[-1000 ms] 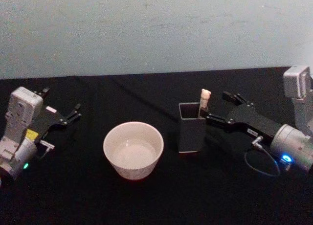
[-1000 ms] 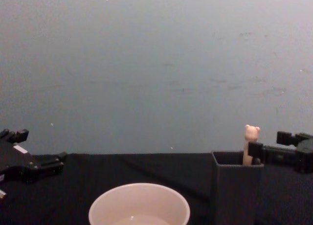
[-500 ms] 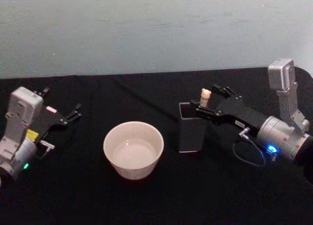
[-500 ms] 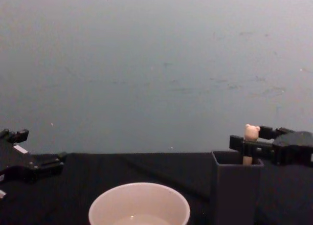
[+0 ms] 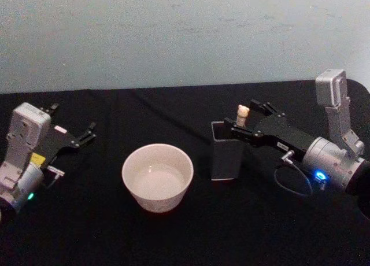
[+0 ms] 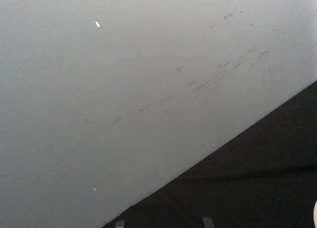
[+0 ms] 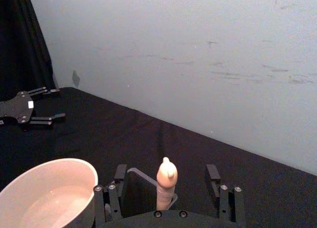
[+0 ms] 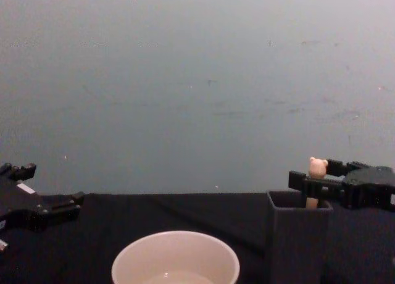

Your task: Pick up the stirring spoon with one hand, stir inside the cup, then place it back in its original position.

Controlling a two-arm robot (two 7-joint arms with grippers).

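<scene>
Two grippers show in the head view. The left gripper is at the left side of the black table, well apart from the cup, and we see its fingers spread with nothing between them. The holder stands just right of the cup without touching it. The stirring spoon stands in the holder's far right corner, its bear head above the rim. The right gripper reaches in from the right, one finger on each side of the handle.

In the left wrist view we see the grey wall and the dark table.

In the right wrist view the right gripper is wide open. The stirring spoon stands midway between its fingers, touched by neither, with the holder below and the cup beside it.

In the chest view the right gripper is level with the bear head of the stirring spoon, just above the holder. The cup sits near the middle, and the left gripper is at the far left, open and empty.
</scene>
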